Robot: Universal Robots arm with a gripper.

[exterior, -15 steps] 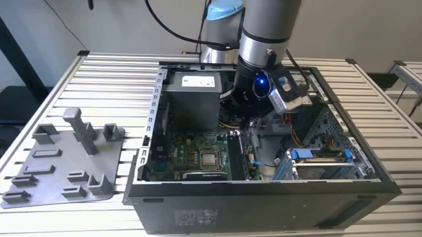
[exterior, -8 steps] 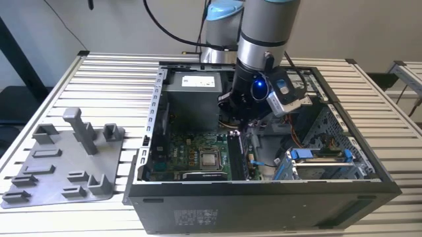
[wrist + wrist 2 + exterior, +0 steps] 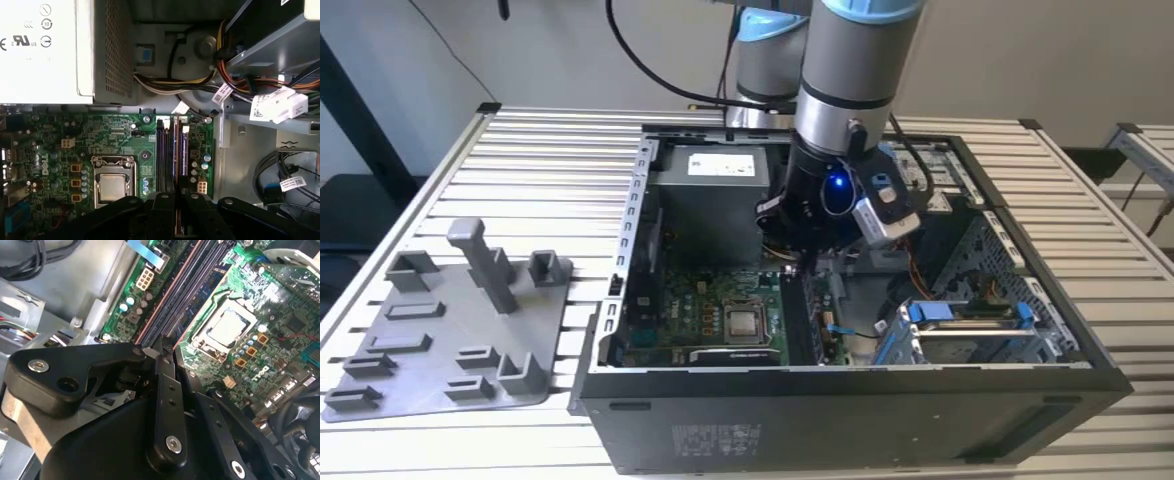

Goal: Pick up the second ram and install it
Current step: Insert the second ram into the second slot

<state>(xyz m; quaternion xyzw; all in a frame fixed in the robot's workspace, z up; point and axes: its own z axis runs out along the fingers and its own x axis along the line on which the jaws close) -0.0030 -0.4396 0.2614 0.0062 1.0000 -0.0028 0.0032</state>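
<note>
My gripper (image 3: 175, 189) is low inside the black computer case (image 3: 854, 400), over the memory slots (image 3: 192, 295) beside the processor socket (image 3: 112, 185). Its fingers (image 3: 161, 351) are shut on a thin dark strip seen edge-on, the second ram (image 3: 175, 150). The strip lies in line with one slot and runs out from between the fingertips along the green motherboard (image 3: 75, 145). Whether it is fully seated I cannot tell. Another dark stick (image 3: 183, 145) stands in the neighbouring slot. In the exterior view the gripper (image 3: 803, 262) hangs under the arm's wrist, down at board level.
The power supply (image 3: 40, 50) and its cable bundle (image 3: 170, 87) lie close beyond the slots. A drive cage (image 3: 974, 330) stands at the exterior view's right. A grey tray with posts (image 3: 447, 340) lies on the slatted table at the exterior view's left.
</note>
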